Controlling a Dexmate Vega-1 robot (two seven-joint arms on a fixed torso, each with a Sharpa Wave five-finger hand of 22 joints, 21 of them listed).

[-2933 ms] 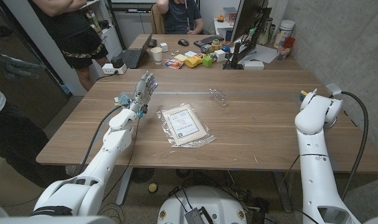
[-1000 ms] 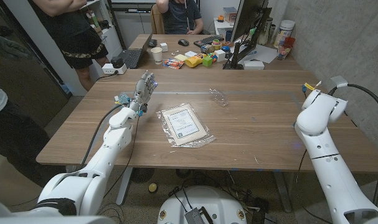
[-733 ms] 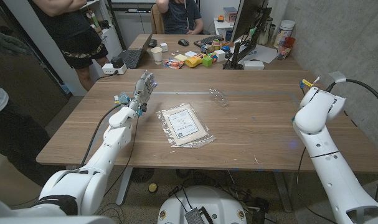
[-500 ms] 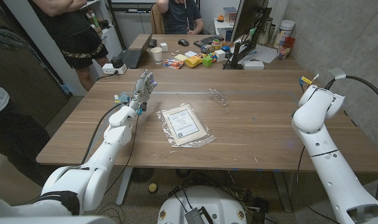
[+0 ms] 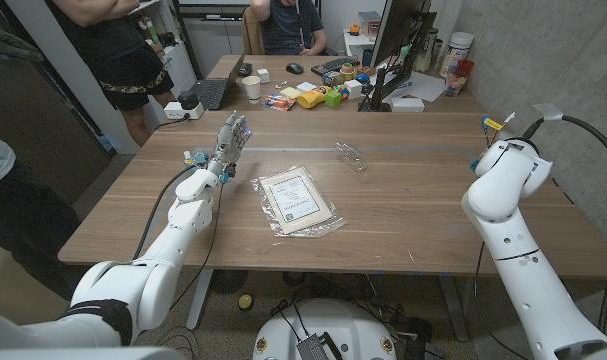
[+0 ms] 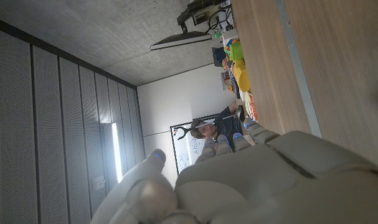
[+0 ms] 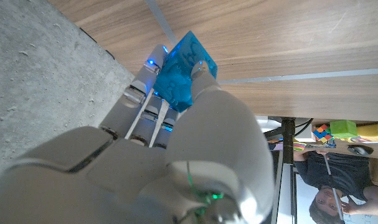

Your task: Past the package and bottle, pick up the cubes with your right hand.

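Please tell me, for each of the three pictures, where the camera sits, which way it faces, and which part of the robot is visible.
Head view: on the head, looking down at the wooden table; both arms, left hand.
Left wrist view: along the left hand toward the wall.
Right wrist view: along the right hand, which holds a translucent blue cube.
Shared: the table.

The package [image 5: 296,201] lies on the counter [image 5: 403,200] near its middle, slightly toward the front edge. The bottle [image 5: 351,157] lies behind the package and to its right, well apart from it, toward the counter's back edge. The left hand [image 5: 231,138] stands near the counter's left edge, left of and behind the package, and the right hand [image 5: 493,137] is at the counter's right edge, well right of the bottle.
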